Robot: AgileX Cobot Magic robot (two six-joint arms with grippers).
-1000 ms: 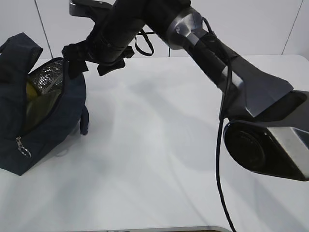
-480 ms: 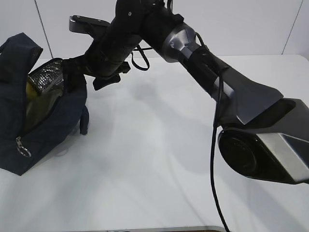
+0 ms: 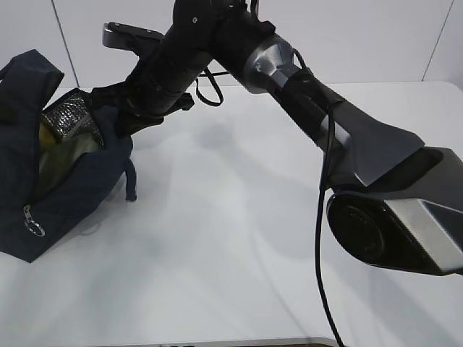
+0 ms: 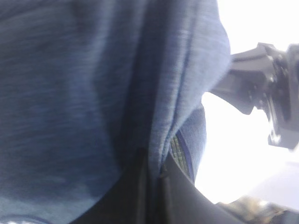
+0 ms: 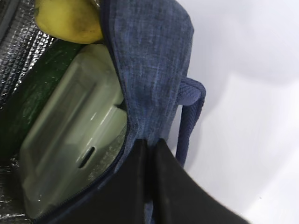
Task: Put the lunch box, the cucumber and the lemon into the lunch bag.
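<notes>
Inside the lunch bag (image 5: pixel 154 56), lunch box (image 5: pixel 70 140) lengthwise beside cucumber (image 5: pixel 28 98) (both hands (image 5: pixel 149 154) clamped on bag fabric).

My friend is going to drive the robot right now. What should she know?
Right tool: shut on the lunch bag, pinching its near rim.
Left tool: shut on the lunch bag too, gripping fabric on the other side.
Inside the bag: the lunch box, the lemon above it, and the cucumber beside the box.
Done: all three things are packed.
Left: the bag is open; keep both tools shut and lift it off the table.
</notes>
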